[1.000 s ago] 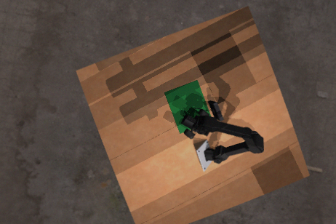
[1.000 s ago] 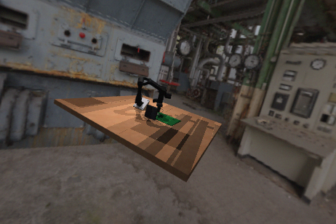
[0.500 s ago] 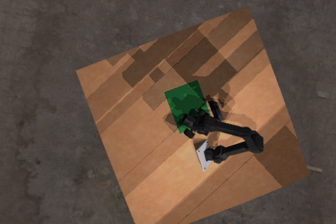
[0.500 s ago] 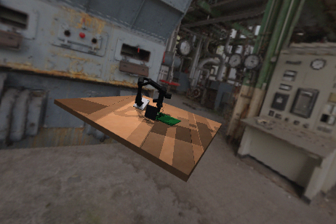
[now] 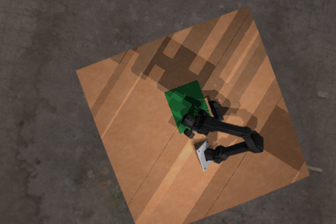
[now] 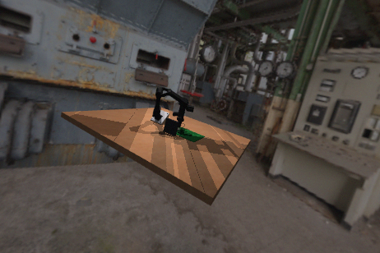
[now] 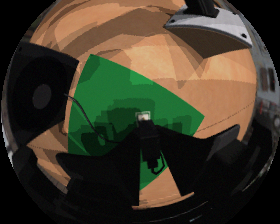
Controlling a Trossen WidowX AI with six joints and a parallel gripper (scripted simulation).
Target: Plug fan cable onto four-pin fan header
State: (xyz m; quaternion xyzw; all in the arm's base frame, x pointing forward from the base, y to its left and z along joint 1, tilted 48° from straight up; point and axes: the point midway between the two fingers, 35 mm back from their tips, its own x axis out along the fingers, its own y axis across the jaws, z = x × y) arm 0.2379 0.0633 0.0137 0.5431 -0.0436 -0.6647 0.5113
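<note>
Black and closed hard, the claw (image 7: 145, 136) grips the small plug (image 7: 144, 116) of the fan's cable, its two dark fingers running up from the bottom of the wrist view to meet at that pale tip. The plug sits low over the green board (image 7: 106, 106); the header beneath it is too small to make out, so whether the plug is seated cannot be told. A thin dark cable (image 7: 84, 112) curves left from the plug across the green surface toward the fan (image 7: 39, 97), a black square housing with a round opening at the left edge of the wrist view, lying on the counter just beside the board.

From above, the claw (image 5: 189, 123) hangs over the near right part of the board (image 5: 183, 98), and the arm (image 5: 233, 131) stretches right from it, folds at an elbow, and returns to a pale grey base plate (image 5: 202, 155) near the board's near corner. The fan (image 5: 217, 109) appears as a dark block just right of the board.

The board lies near the middle of the wooden counter (image 5: 138, 144), whose planked top is crossed by wide bands of shadow. In the exterior view the counter (image 6: 123, 130) stands before a rusted grey machine wall (image 6: 82, 31), with a panel of gauges (image 6: 341, 105) off to the right.
</note>
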